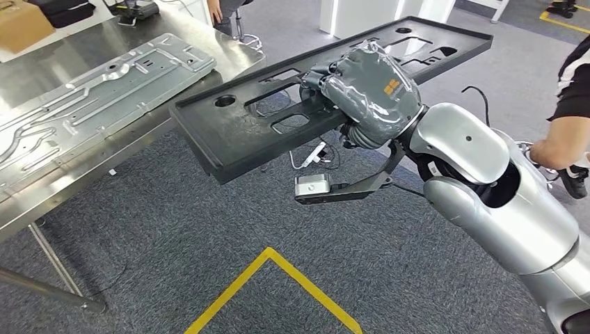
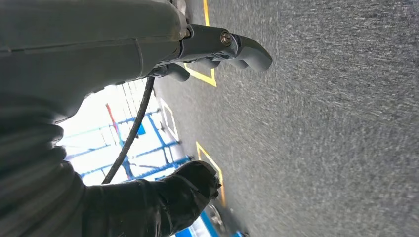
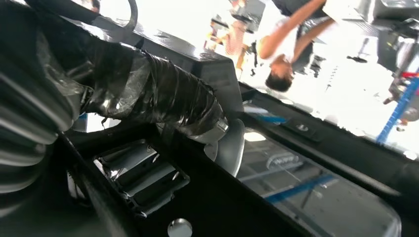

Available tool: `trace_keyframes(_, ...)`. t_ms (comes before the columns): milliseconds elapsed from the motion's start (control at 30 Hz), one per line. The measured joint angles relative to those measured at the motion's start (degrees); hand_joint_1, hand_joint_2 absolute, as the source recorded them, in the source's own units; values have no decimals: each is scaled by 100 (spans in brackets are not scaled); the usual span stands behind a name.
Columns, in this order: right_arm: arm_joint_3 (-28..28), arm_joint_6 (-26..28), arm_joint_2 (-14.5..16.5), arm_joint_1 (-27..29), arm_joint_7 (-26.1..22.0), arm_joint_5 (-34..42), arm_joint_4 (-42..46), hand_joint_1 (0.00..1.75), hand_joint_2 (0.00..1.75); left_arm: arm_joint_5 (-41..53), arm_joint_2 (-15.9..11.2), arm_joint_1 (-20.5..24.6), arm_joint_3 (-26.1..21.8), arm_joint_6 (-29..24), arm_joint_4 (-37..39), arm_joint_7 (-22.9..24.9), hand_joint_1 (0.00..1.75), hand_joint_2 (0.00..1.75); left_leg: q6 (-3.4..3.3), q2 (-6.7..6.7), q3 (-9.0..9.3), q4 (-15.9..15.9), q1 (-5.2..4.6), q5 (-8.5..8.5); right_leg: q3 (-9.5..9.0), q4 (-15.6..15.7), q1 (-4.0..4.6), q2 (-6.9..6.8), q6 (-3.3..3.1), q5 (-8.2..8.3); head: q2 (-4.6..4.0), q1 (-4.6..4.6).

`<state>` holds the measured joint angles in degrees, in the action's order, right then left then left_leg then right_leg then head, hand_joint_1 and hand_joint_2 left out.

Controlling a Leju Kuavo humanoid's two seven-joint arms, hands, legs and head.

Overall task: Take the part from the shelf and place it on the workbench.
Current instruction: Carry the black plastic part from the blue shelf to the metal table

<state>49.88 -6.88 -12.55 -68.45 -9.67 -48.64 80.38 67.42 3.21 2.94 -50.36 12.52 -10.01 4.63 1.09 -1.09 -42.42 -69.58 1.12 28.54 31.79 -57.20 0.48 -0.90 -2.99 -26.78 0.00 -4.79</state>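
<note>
A long black plastic part (image 1: 236,132) with several cut-outs hangs in the air, its near end just beside the steel workbench (image 1: 42,202). My right hand (image 1: 365,90), wrapped in a grey cover, grips it near the middle. In the right wrist view the taped thumb (image 3: 168,98) presses on the black part (image 3: 217,202). My left hand (image 2: 217,52) hangs over the grey carpet with its fingers nearly straight and nothing in them.
A pressed metal panel (image 1: 83,104) lies on the workbench, with a cardboard box (image 1: 21,24) at its far left. A person (image 1: 567,118) bends down at the right edge. Yellow floor tape (image 1: 271,261) and loose cables (image 1: 313,153) mark the carpet below.
</note>
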Motion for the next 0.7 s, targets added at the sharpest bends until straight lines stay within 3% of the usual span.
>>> trace_keyframes(33, 10, -1, 4, -1, 0, -1, -8, 175, 175, 0, -4, 3, 0, 0, 0, 0, 0, 175, 19, 35, -184, -326, 6, 102, -15, -1, 7, -67, 1, -27, 0, 1)
trace_keyframes(67, 20, -1, 8, 4, 0, -1, -15, 175, 175, -1, -5, -2, 0, 0, 0, 0, 0, 175, 34, 49, -281, -471, 9, 97, -36, -3, 11, -125, 7, -61, 0, 1)
trace_keyframes(100, 31, -1, 11, 8, 0, -1, -22, 175, 175, -1, -9, -12, 0, -2, 0, 0, 0, 175, 44, 68, -261, -395, 11, -18, -70, -5, 12, -186, 20, -99, 0, 1)
trace_keyframes(133, 38, 0, 12, 10, 0, -1, -27, 175, 175, -1, -15, -25, 0, -4, 0, 0, 0, 175, 48, 104, -125, -114, 14, -213, -118, -9, 11, -245, 37, -143, 0, 0)
trace_keyframes(200, 43, 0, 13, 7, 0, -1, -39, 175, 175, -2, -30, -45, 0, -11, 0, 0, 0, 175, 27, 301, 279, 660, -10, -542, -216, -23, 30, -352, 91, -251, -1, 1)
trace_keyframes(267, 45, 2, 13, 0, -1, 1, -53, 175, 175, -3, -39, -53, 0, -13, 0, 0, 0, 175, -64, 425, 488, 1035, -51, -574, -285, -30, 67, -438, 155, -337, -1, 4)
trace_keyframes(333, 51, 3, 21, -9, -2, 8, -60, 175, 175, -4, -49, -55, 0, -13, -1, -1, 0, 175, -174, 329, 535, 1060, -59, -494, -327, -94, 70, -488, 212, -356, 0, 4)
trace_keyframes(367, 54, 4, 26, -11, -1, 10, -61, 175, 175, -6, -57, -60, 0, -13, -1, -2, 0, 175, -215, 269, 578, 1076, -52, -460, -294, -211, 53, -450, 240, -338, -1, 9)
trace_keyframes(400, 55, 5, 28, -18, -1, 13, -62, 175, 175, -7, -66, -62, 0, -12, -2, -3, 0, 175, -253, 215, 638, 1086, -47, -423, -194, -414, 23, -350, 265, -314, 0, 14)
trace_keyframes(467, 59, 7, 26, -28, -1, 15, -68, 175, 175, -7, -79, -64, -1, -9, -4, -5, 0, 175, -313, 114, 777, 1106, -42, -335, 256, -1083, -34, -93, 311, -365, -1, 29)
trace_keyframes(533, 70, 5, 24, -26, -2, 16, -80, 175, 175, -8, -84, -60, -1, -6, -4, -6, 0, 175, -338, -13, 916, 1107, -42, -226, 818, -1710, -65, 25, 344, -640, -1, 37)
trace_keyframes(600, 80, 4, 24, -19, -2, 16, -93, 175, 175, -8, -87, -63, -1, -4, -3, -7, 0, 175, -335, -166, 1087, 1107, -43, -94, 1154, -1790, -72, 43, 348, -839, -1, 43)
trace_keyframes(633, 80, 4, 24, -18, -2, 16, -97, 175, 175, -8, -89, -69, -2, -4, -4, -7, 0, 175, -325, -241, 1191, 1108, -42, -19, 1193, -1580, -70, 63, 335, -753, -2, 45)
trace_keyframes(667, 80, 4, 24, -19, -2, 16, -100, 175, 175, -8, -89, -77, -2, -4, -3, -7, 0, 175, -313, -310, 1297, 1110, -42, 60, 1182, -1271, -65, 106, 313, -530, -1, 45)
trace_keyframes(700, 81, 4, 19, -20, -2, 16, -106, 175, 175, -9, -84, -87, -2, -4, -2, -7, 0, 175, -298, -374, 1396, 1112, -40, 139, 1143, -868, -57, 204, 283, -99, -1, 51)
